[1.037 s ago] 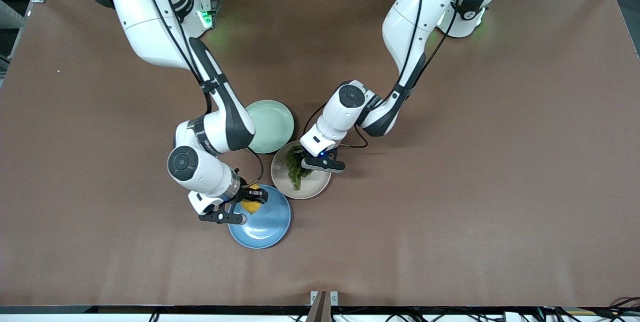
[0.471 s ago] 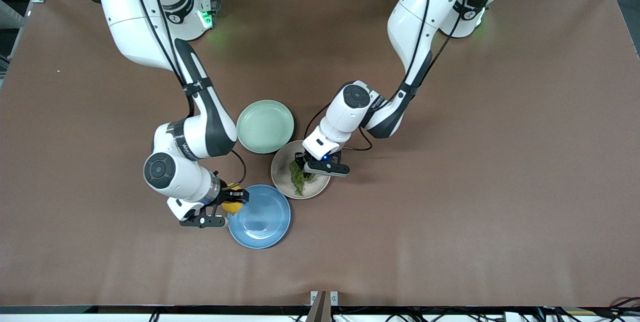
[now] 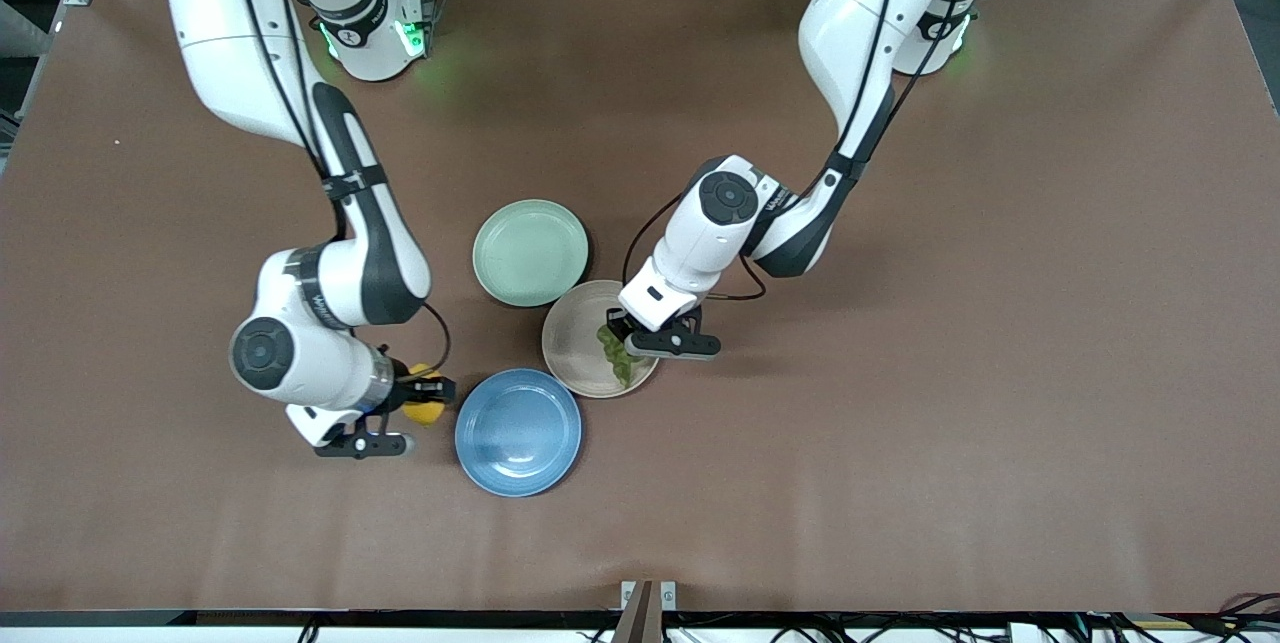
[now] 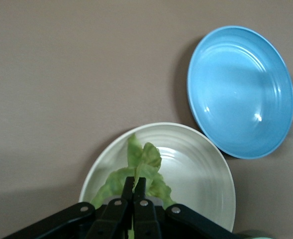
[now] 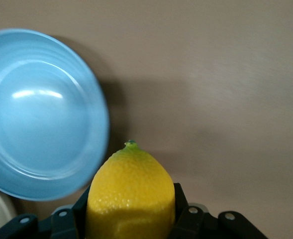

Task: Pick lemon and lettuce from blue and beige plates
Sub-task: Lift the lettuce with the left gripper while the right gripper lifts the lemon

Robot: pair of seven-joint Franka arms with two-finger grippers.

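Right gripper (image 3: 408, 401) is clamped on the lemon (image 3: 424, 409), over bare table beside the blue plate (image 3: 518, 419). Left gripper (image 3: 618, 343) pinches the lettuce (image 3: 616, 353) over the beige plate (image 3: 578, 343). That thin leaf could tear or slip, and the round lemon might squirt out.

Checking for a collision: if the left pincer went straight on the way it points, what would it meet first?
Probably the beige plate: the left pincer, shut on the lettuce, points down at it. Depth is unclear.
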